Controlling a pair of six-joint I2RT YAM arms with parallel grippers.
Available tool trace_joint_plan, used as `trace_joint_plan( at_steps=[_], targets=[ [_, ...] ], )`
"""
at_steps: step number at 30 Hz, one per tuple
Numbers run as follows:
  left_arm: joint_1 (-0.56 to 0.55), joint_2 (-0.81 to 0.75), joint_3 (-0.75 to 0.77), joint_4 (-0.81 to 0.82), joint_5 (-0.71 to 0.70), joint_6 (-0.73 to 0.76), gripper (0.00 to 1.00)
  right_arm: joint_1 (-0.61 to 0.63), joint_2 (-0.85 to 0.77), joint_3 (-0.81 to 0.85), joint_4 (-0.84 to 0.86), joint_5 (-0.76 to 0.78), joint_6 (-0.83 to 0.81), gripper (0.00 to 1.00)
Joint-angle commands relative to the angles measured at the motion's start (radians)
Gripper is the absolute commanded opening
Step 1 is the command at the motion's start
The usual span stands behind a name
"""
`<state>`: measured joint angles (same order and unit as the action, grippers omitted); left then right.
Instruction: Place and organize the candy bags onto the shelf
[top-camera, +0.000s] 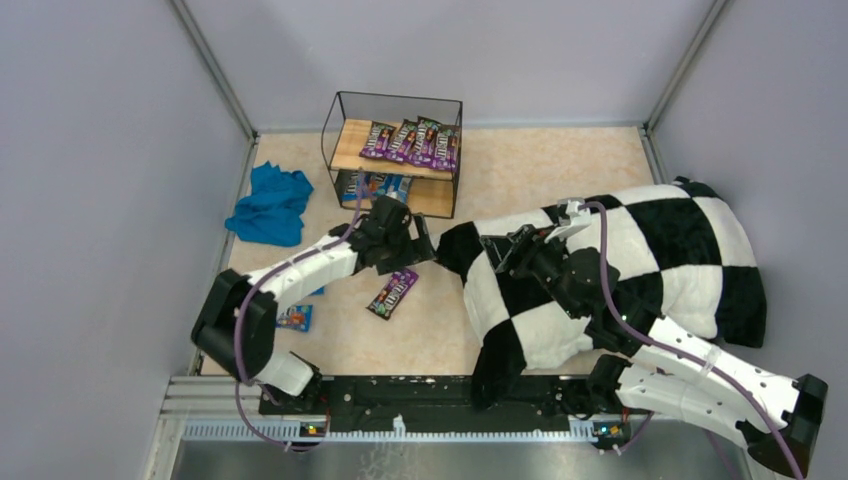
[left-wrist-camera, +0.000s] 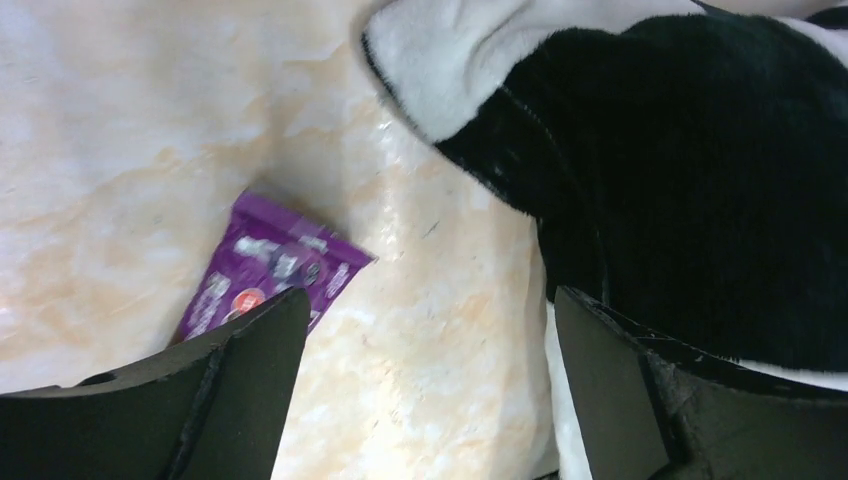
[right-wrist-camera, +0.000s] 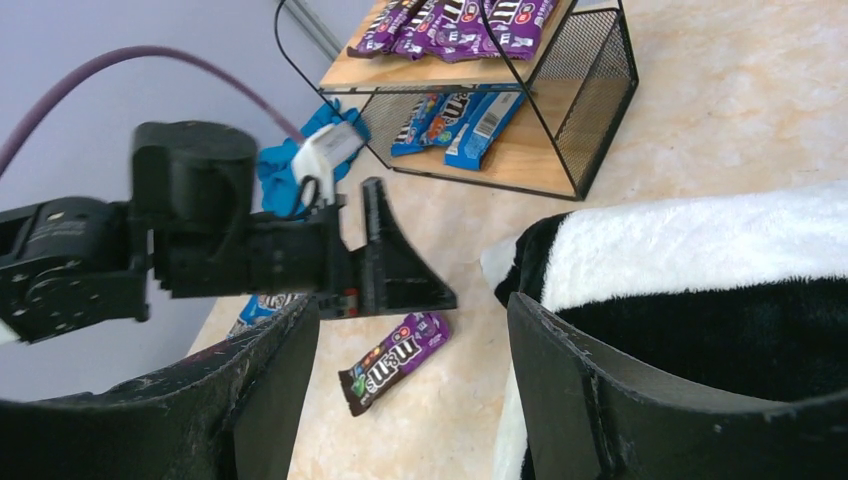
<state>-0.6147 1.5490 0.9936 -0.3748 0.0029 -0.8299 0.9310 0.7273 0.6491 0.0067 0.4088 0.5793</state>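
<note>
Left end effector (top-camera: 418, 248) (left-wrist-camera: 430, 310): fingers spread wide, nothing held, over desk (top-camera: 520, 170) beside white corner of checkered pillow (top-camera: 640, 260).

Loose purple candy bag (top-camera: 393, 292) (left-wrist-camera: 270, 265) (right-wrist-camera: 393, 360): flat on desk, just near and slightly left of that end effector, not touching. Long axis diagonal, near-left to far-right. From left wrist: off-centre, partly hidden behind one finger (left-wrist-camera: 250, 370), not between the pair.

Right end effector (top-camera: 520, 250) (right-wrist-camera: 410, 310): only part open and empty, over pillow, well right of bag, pillow corner between. Left arm clearly nearer.

Judged need: shift toward near-left, turn wrist across bag's short side before closing.

Shelf (top-camera: 345, 150) (right-wrist-camera: 600, 90): far of both end effectors. Row of purple bags (top-camera: 412, 142) on upper tier, blue bags (top-camera: 375, 185) on lower.

Stray blue bag (top-camera: 295, 318): near-left, by left arm.
</note>
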Motion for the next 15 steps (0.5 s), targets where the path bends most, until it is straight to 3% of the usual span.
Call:
trace_joint_plan(
  at_steps=[1, 6, 15],
  targets=[
    [0.077, -0.172, -0.137, 0.023, 0.071, 0.087, 0.98, -0.006, -0.012, 0.014, 0.019, 0.015, -0.004, 0.69],
    [0.169, -0.269, -0.273, -0.013, 0.142, 0.139, 0.98, -0.006, -0.001, 0.015, 0.026, -0.003, 0.005, 0.69],
    [0.174, -0.378, -0.427, -0.085, 0.129, 0.096, 0.98, -0.006, 0.006, 0.007, 0.038, -0.022, 0.032, 0.69]
  ],
)
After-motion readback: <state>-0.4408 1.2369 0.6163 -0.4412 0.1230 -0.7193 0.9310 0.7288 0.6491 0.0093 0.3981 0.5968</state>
